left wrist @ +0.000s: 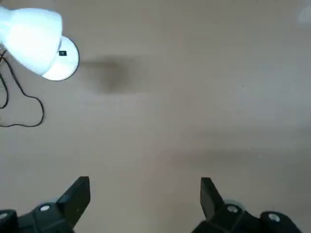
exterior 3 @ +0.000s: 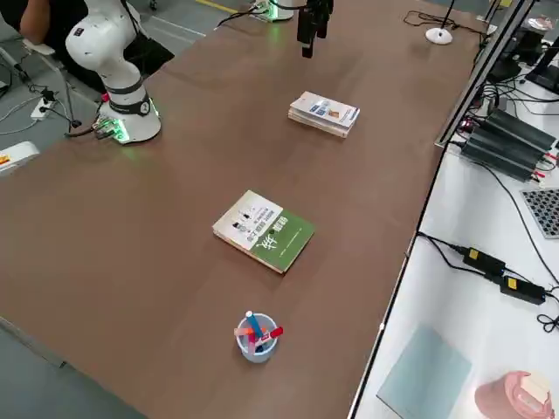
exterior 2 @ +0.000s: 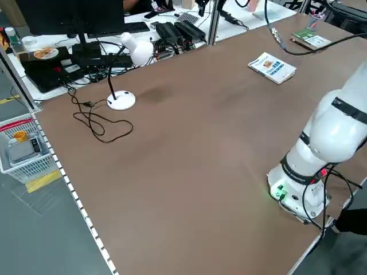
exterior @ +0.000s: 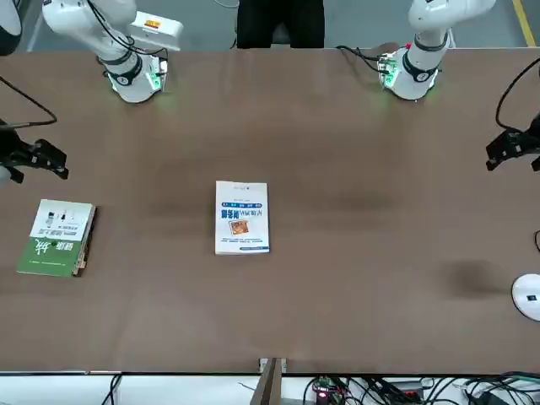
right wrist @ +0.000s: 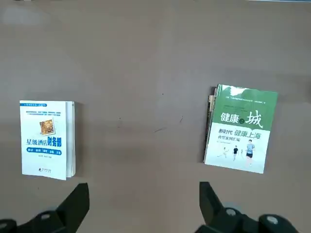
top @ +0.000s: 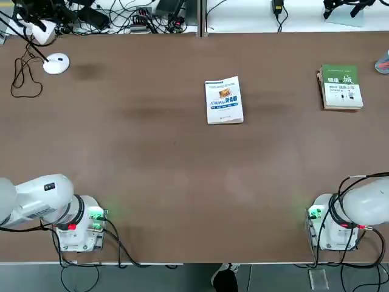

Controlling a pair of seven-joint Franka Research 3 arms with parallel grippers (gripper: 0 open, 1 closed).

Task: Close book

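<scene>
Black fingers (left wrist: 74, 201) of left arm, raised over brown table (left wrist: 160, 141), spread wide, empty.

Brown table bearing books, lamp and pen cup

The brown table (top: 176, 176) is supporting a closed white paperback (top: 224, 101) near its middle. A green-and-white book (top: 341, 87) is lying well apart, a cup of pens (exterior 3: 257, 342) standing near it. A white lamp base (top: 56, 63) is resting near one corner, its dark cable (exterior 2: 103, 123) lying looped beside it.
</scene>
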